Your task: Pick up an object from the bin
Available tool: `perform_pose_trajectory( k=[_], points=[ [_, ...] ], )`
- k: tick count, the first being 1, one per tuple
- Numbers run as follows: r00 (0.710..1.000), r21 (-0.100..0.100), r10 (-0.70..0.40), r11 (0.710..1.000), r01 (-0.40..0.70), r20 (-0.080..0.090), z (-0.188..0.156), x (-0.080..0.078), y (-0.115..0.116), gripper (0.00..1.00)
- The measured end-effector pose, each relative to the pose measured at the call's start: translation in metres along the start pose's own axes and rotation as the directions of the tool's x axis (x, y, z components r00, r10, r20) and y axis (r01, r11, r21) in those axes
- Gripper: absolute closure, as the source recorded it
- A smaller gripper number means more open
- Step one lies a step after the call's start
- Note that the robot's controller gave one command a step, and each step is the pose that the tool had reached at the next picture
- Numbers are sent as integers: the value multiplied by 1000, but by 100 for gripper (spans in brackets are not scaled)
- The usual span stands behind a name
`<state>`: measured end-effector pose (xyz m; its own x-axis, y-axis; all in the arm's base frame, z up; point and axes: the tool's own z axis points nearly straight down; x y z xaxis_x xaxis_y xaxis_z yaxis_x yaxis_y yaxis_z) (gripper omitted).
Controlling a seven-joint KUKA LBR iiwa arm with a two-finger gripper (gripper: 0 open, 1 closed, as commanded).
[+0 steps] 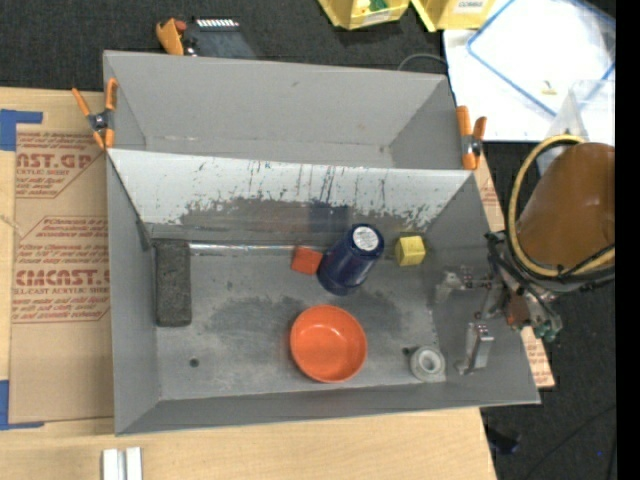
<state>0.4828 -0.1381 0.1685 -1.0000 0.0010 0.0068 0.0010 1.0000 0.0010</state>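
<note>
Over by the bin's (300, 98) right wall, the fingers (478, 348) are spread apart with nothing between them. Closest thing is a small grey ring (427, 364) lying flat just left of them, near the front corner. A yellow cube (410, 251) sits further back, beside a dark blue can (348, 258). An orange bowl (328, 343) is front-middle.

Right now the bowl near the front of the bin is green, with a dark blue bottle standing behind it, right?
Not quite: the camera view shows the bowl is orange, not green. It does sit near the front of the bin, with the dark blue bottle standing behind it.
</note>
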Motion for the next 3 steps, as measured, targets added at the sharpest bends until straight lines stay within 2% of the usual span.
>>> perform_pose_trajectory(
  k=[1,2,3],
  points=[
    [1000,2,-2,1000,2,7,-4,-2,1,0],
    [886,6,-463,886,463,9,73,-13,74,0],
    [867,6,-498,867,498,8,59,-16,91,0]
  ],
)
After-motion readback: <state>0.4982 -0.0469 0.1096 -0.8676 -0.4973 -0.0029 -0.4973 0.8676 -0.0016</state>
